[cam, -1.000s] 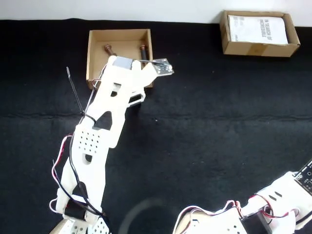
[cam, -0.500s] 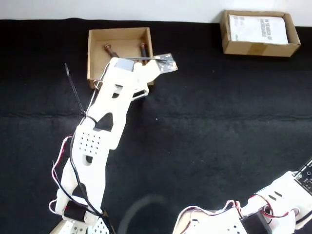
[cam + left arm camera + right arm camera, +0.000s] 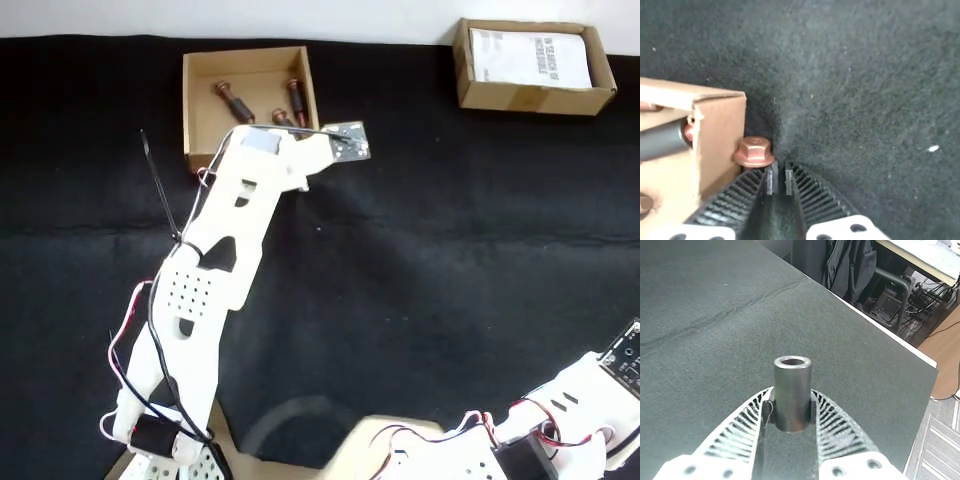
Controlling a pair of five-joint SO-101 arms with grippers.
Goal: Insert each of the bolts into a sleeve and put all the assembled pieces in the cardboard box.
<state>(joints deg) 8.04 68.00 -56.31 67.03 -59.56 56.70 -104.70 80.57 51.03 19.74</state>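
The cardboard box (image 3: 199, 110) stands at the far left with three bolts (image 3: 225, 98) lying inside. My left arm (image 3: 230, 230) stretches up to the box's near right corner. In the left wrist view my left gripper (image 3: 779, 177) is shut with nothing between its fingers, beside the box's outer wall (image 3: 720, 140). A copper bolt head (image 3: 754, 151) sits against that wall, touching one fingertip. A dark sleeve (image 3: 660, 140) lies inside the box. My right gripper (image 3: 792, 397) is shut on a dark grey sleeve (image 3: 792, 382), held upright above the black mat.
A second cardboard box (image 3: 470, 75) holding a printed sheet (image 3: 528, 58) stands at the far right. My right arm (image 3: 560, 420) rests at the near right edge. The table edge (image 3: 880, 335) drops off beyond the held sleeve.
The left arm has pushed farther away, and the cardboard box has slid a little away with it. A third bolt now shows in the box. The right arm has not moved.
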